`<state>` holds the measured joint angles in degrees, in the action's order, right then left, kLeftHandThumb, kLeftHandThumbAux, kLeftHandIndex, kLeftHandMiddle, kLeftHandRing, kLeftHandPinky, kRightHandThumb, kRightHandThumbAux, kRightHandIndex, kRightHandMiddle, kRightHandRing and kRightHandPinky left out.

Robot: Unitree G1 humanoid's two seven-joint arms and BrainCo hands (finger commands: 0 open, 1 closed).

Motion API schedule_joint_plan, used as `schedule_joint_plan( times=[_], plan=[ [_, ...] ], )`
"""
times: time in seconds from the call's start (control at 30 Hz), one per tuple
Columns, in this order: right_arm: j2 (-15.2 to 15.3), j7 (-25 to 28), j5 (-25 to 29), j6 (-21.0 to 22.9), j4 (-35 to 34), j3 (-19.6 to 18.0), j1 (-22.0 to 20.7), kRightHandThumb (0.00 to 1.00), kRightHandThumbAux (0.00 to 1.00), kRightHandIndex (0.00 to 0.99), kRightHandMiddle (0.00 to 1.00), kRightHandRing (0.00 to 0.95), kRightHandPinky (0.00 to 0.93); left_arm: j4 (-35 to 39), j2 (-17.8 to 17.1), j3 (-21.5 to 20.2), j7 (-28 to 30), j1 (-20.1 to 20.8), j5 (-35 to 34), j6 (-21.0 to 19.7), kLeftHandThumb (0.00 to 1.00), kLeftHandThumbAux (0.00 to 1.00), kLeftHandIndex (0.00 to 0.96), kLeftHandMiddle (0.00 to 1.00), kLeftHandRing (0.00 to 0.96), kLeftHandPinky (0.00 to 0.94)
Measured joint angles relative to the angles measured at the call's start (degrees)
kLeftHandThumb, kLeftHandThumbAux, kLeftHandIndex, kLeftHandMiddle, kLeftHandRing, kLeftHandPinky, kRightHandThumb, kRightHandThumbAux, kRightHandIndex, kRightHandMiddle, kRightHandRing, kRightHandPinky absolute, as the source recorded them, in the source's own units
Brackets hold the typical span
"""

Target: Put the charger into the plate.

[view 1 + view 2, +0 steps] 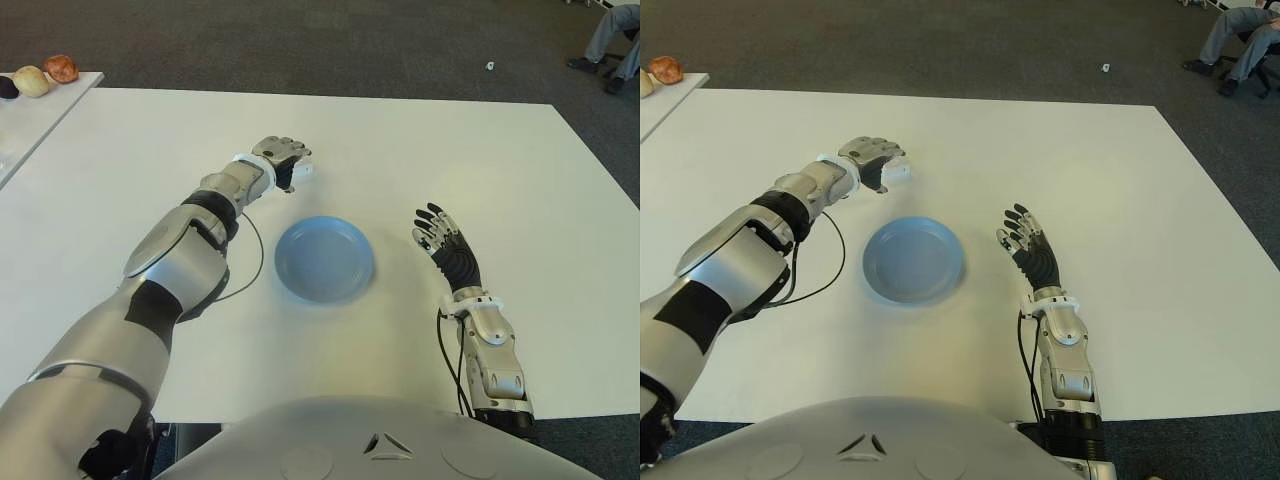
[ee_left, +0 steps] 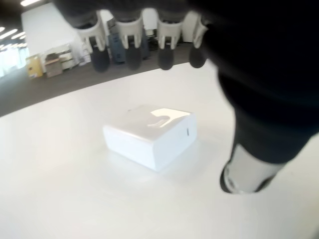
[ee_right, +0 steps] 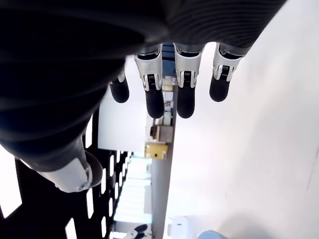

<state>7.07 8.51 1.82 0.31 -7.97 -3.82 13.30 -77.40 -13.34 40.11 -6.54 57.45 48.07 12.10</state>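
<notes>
A small white boxy charger lies flat on the white table, beyond the plate and a little to its left. My left hand hovers over it with the fingers arched above and the thumb off to one side, and none of them touch it. In the left eye view the charger peeks out just right of that hand. The round blue plate sits empty at the table's middle. My right hand shows to the right of the plate with its fingers spread and nothing in them.
A black cable loops from my left arm beside the plate's left rim. A second table at the far left carries a few rounded food items. A seated person's legs show far right on the carpet.
</notes>
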Motion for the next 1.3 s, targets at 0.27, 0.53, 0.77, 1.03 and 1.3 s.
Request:
schedule_joint_plan(
  times=[0.27, 0.53, 0.77, 1.03, 1.3],
  plan=[
    [0.2, 0.4, 0.5, -0.1, -1.0, 0.0, 0.9, 0.000, 0.663, 0.039, 0.155, 0.130, 0.093, -0.2, 2.4, -3.2, 2.0, 0.0, -2.8, -4.7, 0.000, 0.725, 0.000, 0.000, 0.000, 0.000],
    [0.2, 0.6, 0.7, -0.1, -1.7, -0.2, 2.2, 0.000, 0.662, 0.037, 0.158, 0.132, 0.092, -0.2, 3.4, -4.4, 2.1, -0.2, -4.2, -6.3, 0.000, 0.705, 0.000, 0.000, 0.000, 0.000],
    [0.2, 0.6, 0.7, -0.1, -2.5, -0.3, 2.7, 0.000, 0.660, 0.036, 0.160, 0.132, 0.088, -0.2, 4.0, -5.1, 2.5, -0.6, -4.3, -7.2, 0.000, 0.694, 0.000, 0.000, 0.000, 0.000],
    [0.5, 0.9, 0.8, -0.1, -3.0, -0.4, 3.3, 0.000, 0.643, 0.037, 0.156, 0.127, 0.081, -0.3, 4.1, -5.8, 4.0, -0.9, -4.9, -8.3, 0.000, 0.648, 0.000, 0.000, 0.000, 0.000],
    [0.6, 1.3, 1.0, -0.2, -3.1, -0.7, 3.9, 0.000, 0.654, 0.041, 0.165, 0.131, 0.079, -0.3, 4.1, -7.3, 5.0, -1.7, -6.7, -9.6, 0.000, 0.610, 0.000, 0.000, 0.000, 0.000]
  ],
)
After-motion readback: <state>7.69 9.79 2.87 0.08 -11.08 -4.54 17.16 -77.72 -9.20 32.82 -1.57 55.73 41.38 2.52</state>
